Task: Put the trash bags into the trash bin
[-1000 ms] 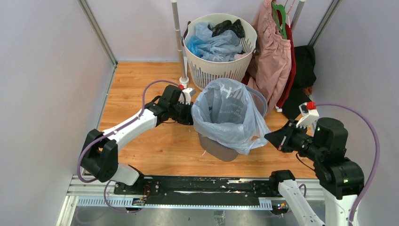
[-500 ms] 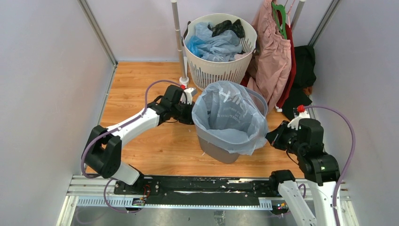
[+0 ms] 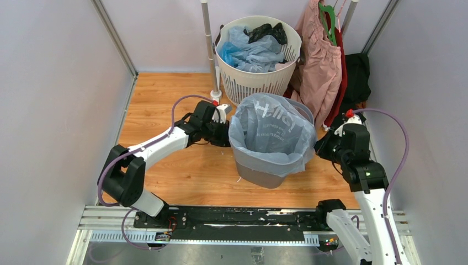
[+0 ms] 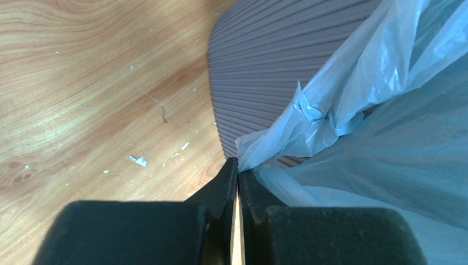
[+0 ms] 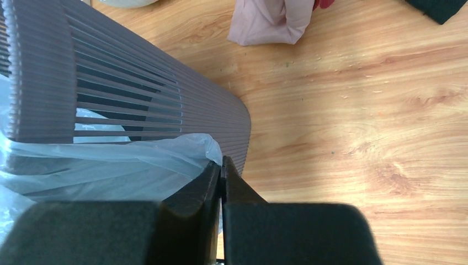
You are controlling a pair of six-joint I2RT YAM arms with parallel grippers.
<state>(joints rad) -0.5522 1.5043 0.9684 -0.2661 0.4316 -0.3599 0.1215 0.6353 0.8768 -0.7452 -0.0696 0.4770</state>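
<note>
1. Hem of the pale blue see-through plastic trash bag (image 3: pixel 270 132), draped over the dark grey mesh trash bin (image 3: pixel 256 175), sat clamped in left claw (image 4: pixel 238 165) and right claw (image 5: pixel 222 163).
2. We feared uneven pulling could tear the film or tip the bin.

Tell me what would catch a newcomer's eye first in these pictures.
A pale blue bag draped over the grey bin in the middle stands out first, with the left gripper and right gripper each pinching its edge from opposite sides. Behind it, a white basket stuffed with more bags sits beside a hanging pink garment.
</note>
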